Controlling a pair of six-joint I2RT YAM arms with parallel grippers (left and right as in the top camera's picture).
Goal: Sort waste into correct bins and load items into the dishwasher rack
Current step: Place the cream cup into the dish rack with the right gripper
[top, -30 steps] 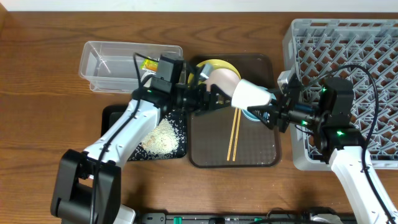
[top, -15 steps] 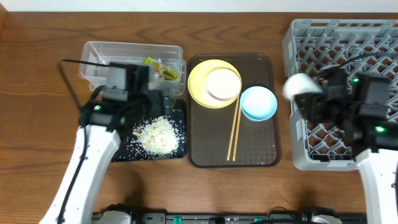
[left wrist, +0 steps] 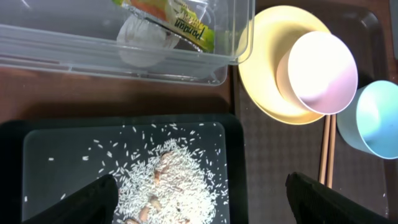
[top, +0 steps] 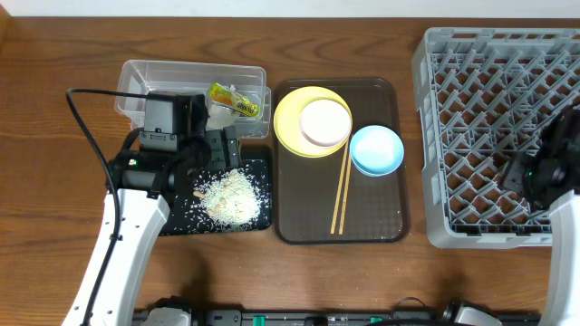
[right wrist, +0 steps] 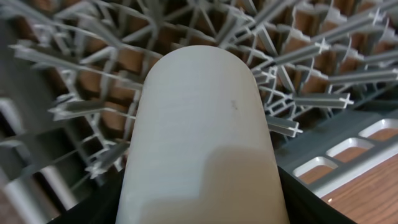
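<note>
My right gripper (right wrist: 199, 208) is clamped on the small white cup (right wrist: 199, 112), over the dishwasher rack (right wrist: 298, 68) pegs. My left gripper (left wrist: 202, 199) is spread wide over the rice scraps (left wrist: 168, 180) in the black tray (left wrist: 12, 162). The snack wrapper (left wrist: 180, 18) is in the clear tub (left wrist: 74, 56).

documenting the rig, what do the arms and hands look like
Both arms have white links and black joints. The left arm carries a boxy black module at the wrist, a green light and a looping black cable. The left hand has black fingers. The right arm, partly cut off, shows a green light too.
</note>
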